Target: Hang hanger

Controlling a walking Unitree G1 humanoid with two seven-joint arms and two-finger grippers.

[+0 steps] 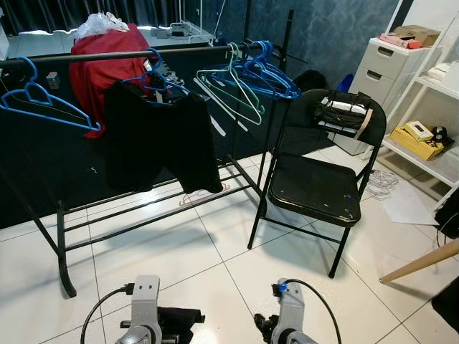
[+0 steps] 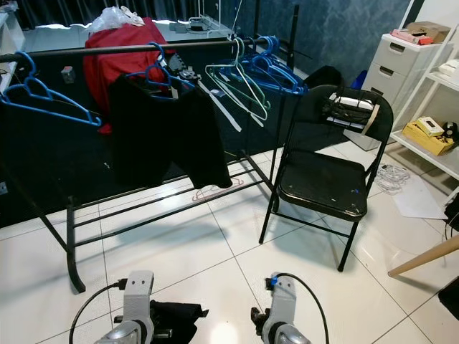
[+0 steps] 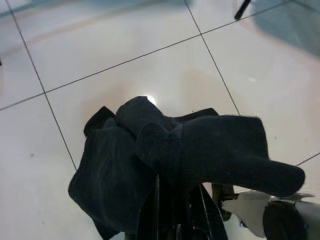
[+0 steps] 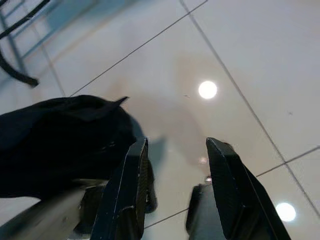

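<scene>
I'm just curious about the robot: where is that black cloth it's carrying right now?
The black cloth is draped over the left gripper, low in front of the robot above the white floor tiles, beside the open right gripper.

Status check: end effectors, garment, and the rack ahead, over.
Left end effector shut on black garment, low over the floor tiles. Right end effector open, empty. Clothes rack ahead; folding chair to its right.

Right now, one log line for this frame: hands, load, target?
left hand: shut on black garment | right hand: open, nothing held, over floor tiles | target: clothes rail, ahead | black chair: right of rail
</scene>
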